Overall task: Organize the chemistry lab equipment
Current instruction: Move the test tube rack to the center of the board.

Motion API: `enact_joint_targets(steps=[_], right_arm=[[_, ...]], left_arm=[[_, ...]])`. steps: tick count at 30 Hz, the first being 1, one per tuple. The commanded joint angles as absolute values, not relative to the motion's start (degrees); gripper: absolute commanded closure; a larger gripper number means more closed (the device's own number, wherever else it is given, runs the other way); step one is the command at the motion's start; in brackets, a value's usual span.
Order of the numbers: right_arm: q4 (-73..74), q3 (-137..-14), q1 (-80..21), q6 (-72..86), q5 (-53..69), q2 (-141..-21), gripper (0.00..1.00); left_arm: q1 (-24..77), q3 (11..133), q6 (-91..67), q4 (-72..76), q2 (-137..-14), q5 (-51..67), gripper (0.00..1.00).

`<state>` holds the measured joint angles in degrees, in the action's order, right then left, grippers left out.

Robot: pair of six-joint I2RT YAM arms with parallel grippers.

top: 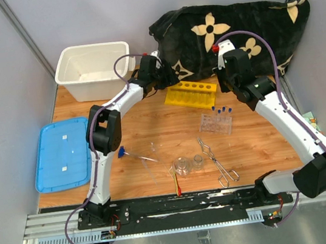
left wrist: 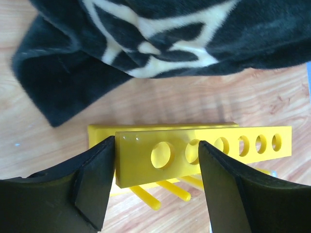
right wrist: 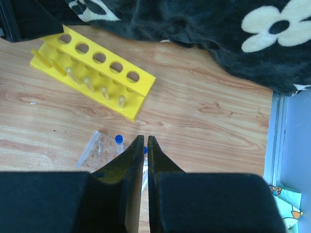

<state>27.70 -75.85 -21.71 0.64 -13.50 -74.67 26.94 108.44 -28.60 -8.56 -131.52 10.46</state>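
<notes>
The yellow holed tube rack [top: 190, 92] stands at the back centre, by the black cloth. My left gripper [top: 168, 84] is open, its jaws on either side of the rack's left end [left wrist: 160, 155]. My right gripper [top: 225, 83] is shut and empty, hovering right of the rack [right wrist: 92, 73]. In the right wrist view its tips [right wrist: 146, 137] are above the clear plastic rack [right wrist: 97, 150] with blue-capped tubes [right wrist: 118, 140]. The clear rack [top: 215, 122] lies mid-table. Two small beakers [top: 183, 167], metal tongs [top: 217, 162], a red-tipped stick [top: 178, 184] and thin rods [top: 144, 157] lie near the front.
The black flowered cloth [top: 228, 26] is heaped at the back right, just behind the yellow rack. A white tub [top: 91, 71] stands at the back left. Its blue lid [top: 62, 154] lies at the left edge. Grey walls close in both sides.
</notes>
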Motion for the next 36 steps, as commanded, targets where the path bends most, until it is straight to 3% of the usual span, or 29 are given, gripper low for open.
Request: enact_joint_targets(steps=[1,12,15,19,24,27,30,33,36], right_arm=[[27.7,-75.1,-20.8,1.6,-13.1,-73.8,0.92],[27.4,-74.7,-20.6,1.7,-12.5,-73.7,0.92],[27.3,-74.7,-20.5,1.8,-11.7,-74.0,0.87],[26.8,-74.8,-20.3,2.2,-9.0,-75.1,0.73],[25.7,-75.2,-20.3,3.4,-6.2,-76.7,0.71],[24.2,-75.5,-20.2,4.3,-4.2,-77.7,0.73],[22.7,-76.9,-20.3,5.2,-0.3,-80.6,0.82],[21.1,-80.1,-20.5,6.8,6.3,-86.3,0.92],[21.2,-86.0,-22.1,7.3,10.2,-93.9,0.95]], left_arm=[[28.6,109.5,-29.9,-7.6,-131.2,12.4,0.30],[31.8,111.3,-33.7,-5.1,-132.9,13.7,0.30],[31.9,110.7,-33.6,-4.8,-131.7,12.8,0.29],[31.8,107.1,-30.9,-5.1,-126.4,7.3,0.12],[30.5,101.0,-28.7,-5.0,-117.5,2.2,0.02],[29.3,94.4,-28.0,-4.5,-110.1,-0.6,0.02],[28.6,84.7,-27.5,-3.1,-100.2,-4.3,0.04],[28.4,75.2,-27.8,-1.9,-90.7,-5.9,0.07],[28.4,68.8,-28.2,-3.0,-83.6,-5.2,0.07]])
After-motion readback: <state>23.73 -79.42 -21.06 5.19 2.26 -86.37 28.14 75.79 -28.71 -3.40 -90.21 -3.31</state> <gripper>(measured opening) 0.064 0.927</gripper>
